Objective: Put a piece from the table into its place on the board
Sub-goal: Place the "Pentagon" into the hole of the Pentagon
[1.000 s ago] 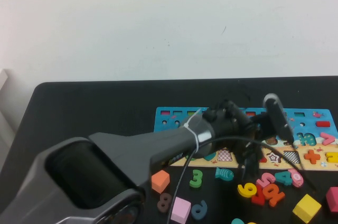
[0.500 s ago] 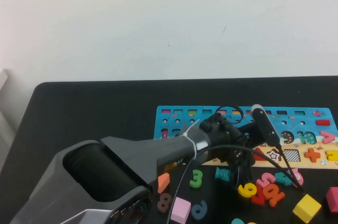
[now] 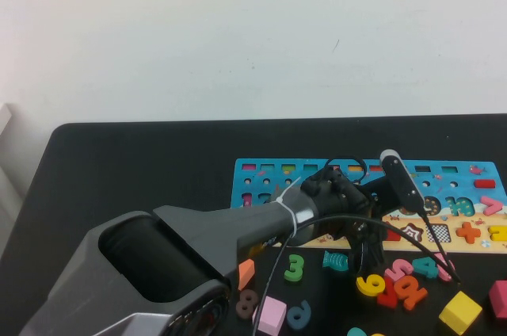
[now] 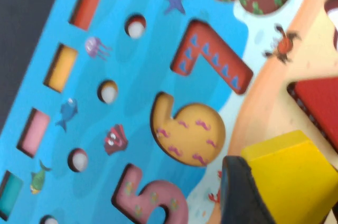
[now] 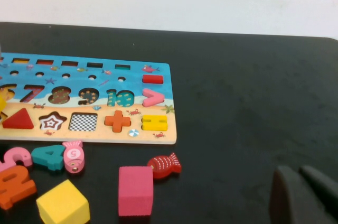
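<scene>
My left gripper (image 4: 288,195) is shut on the yellow piece (image 4: 288,174) and holds it just over the board's (image 4: 105,49) sandy strip, beside the red triangle (image 4: 317,102) and below the yellow 6 slot. In the high view my left arm reaches over the board (image 3: 261,173), and the wrist hides the gripper (image 3: 363,229) and the piece. The board also shows in the right wrist view (image 5: 121,84). My right gripper (image 5: 300,174) is shut and empty, high over the black table (image 5: 253,102), well to the right of the board. It is out of the high view.
Loose pieces lie in front of the board: a green 3 (image 3: 295,267), a teal fish (image 3: 336,260), a yellow 9 (image 3: 369,284), an orange block (image 3: 245,273), a pink cube (image 3: 271,315), a bigger yellow cube (image 3: 460,311). A pink cube (image 5: 135,190) and a red fish (image 5: 164,165) lie nearer my right gripper.
My left arm has shifted a little to the left along the board's lower strip with the yellow piece. Over the last half second it has barely moved.
</scene>
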`<state>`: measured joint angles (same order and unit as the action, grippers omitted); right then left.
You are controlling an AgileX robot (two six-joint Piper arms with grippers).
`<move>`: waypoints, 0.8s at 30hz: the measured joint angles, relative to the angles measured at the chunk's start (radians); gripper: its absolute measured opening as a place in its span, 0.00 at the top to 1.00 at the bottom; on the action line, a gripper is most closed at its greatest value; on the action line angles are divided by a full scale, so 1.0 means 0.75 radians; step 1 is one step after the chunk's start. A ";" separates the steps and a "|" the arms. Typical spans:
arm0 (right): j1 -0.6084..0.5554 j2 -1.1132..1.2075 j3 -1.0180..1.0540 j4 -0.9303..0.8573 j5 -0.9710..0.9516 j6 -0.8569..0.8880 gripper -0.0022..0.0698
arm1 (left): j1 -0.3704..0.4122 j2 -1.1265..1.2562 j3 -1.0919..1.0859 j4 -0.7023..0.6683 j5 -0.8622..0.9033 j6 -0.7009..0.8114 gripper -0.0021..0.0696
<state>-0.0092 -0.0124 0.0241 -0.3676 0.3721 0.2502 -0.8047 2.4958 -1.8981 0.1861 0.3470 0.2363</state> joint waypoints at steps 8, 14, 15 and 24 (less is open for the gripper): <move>0.000 0.000 0.000 0.000 0.000 0.000 0.94 | 0.002 0.029 -0.037 -0.021 0.038 -0.003 0.53; 0.000 0.000 0.000 0.000 0.000 0.000 0.94 | 0.002 0.029 -0.036 -0.025 0.053 -0.003 0.52; 0.000 0.000 0.000 0.000 0.000 0.000 0.94 | 0.002 0.029 -0.036 -0.025 0.060 -0.003 0.51; 0.000 0.000 0.000 0.000 0.000 0.000 0.94 | -0.007 0.015 -0.039 -0.027 0.137 -0.007 0.48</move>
<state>-0.0092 -0.0124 0.0241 -0.3676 0.3721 0.2502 -0.8099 2.5073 -1.9277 0.1658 0.4496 0.2307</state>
